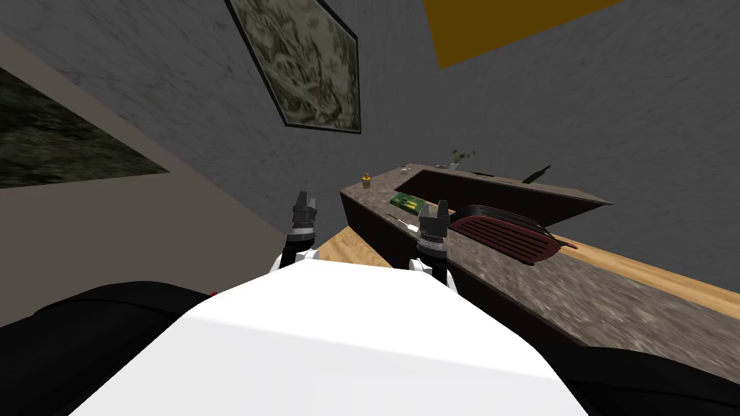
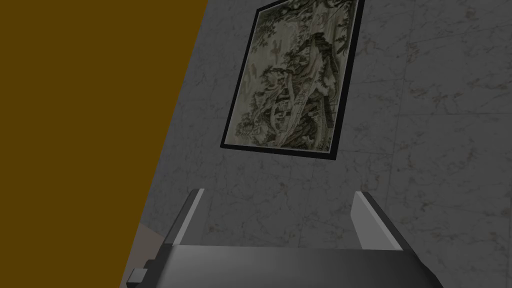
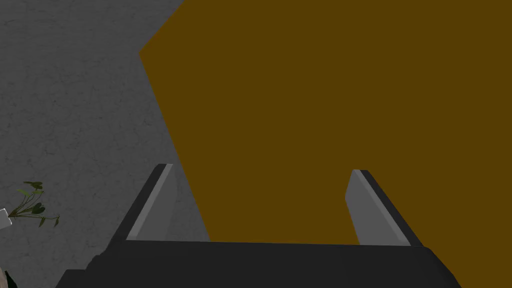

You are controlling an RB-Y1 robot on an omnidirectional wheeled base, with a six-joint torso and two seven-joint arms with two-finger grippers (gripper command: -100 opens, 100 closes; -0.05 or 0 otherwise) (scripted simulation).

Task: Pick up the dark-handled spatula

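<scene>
Left gripper (image 1: 302, 197) and right gripper (image 1: 436, 209) are held raised, each with fingers spread wide and nothing gripped. Past the right gripper, the dark-handled spatula (image 1: 402, 221) is seen lying near the front edge of the counter (image 1: 549, 289), between a flat green item (image 1: 407, 203) and a dark red rack (image 1: 506, 232).

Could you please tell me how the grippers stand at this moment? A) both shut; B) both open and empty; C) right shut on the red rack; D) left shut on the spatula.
B: in their wrist views, the left gripper and the right gripper each stand wide open, holding nothing.
</scene>
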